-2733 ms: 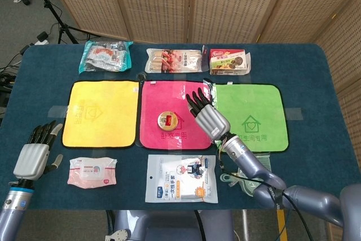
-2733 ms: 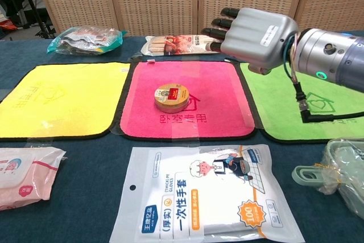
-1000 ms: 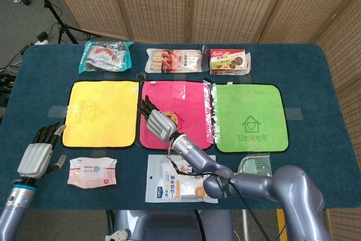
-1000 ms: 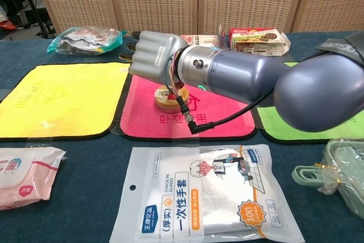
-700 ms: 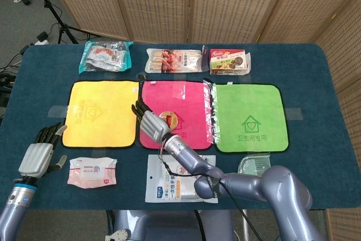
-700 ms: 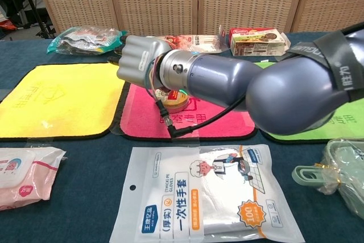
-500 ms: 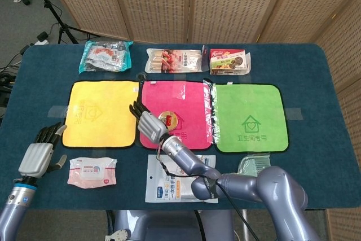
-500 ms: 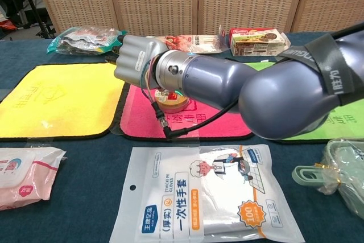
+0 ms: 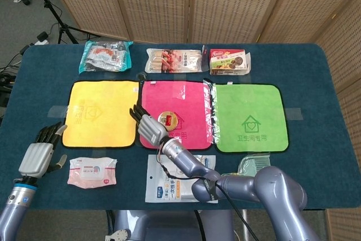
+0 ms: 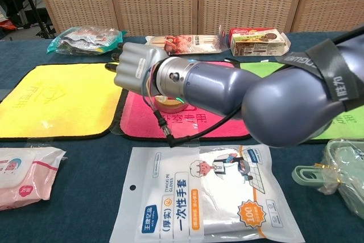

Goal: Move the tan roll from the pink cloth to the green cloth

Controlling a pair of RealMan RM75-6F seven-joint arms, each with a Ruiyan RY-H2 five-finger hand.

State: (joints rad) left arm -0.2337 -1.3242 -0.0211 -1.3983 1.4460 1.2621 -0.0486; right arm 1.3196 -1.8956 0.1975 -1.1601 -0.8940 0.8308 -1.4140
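The right robot hand (image 9: 150,128) in the head view sits low over the left part of the pink cloth (image 9: 192,97), its fingers spread and pointing up-left toward the seam with the yellow cloth (image 9: 101,111); it holds nothing. The tan roll (image 9: 168,119) lies flat near the middle of the pink cloth, just beside the hand on its right, and whether they touch cannot be told from here. The green cloth (image 9: 248,117) lies to the right, bare. The left robot hand (image 9: 38,156) hangs over the surface near its near-left corner, fingers apart and empty, next to a pink wipes pack (image 9: 93,172). In the chest view the right robot hand (image 10: 136,66) shows its back to the camera, and its forearm covers most of the pink cloth (image 10: 222,123); only the lower edge of the tan roll (image 10: 169,104) peeks out beneath the wrist, so the palm side and any contact are hidden. A glove packet (image 10: 199,194) lies in front. My reading: the step in hand is the approach — no grasp yet. The hand appears to sit left of the roll rather than around it, so the next move calls for bringing thumb and fingers to opposite sides of the roll's rim, closing, lifting — then carrying it rightward to the green cloth.
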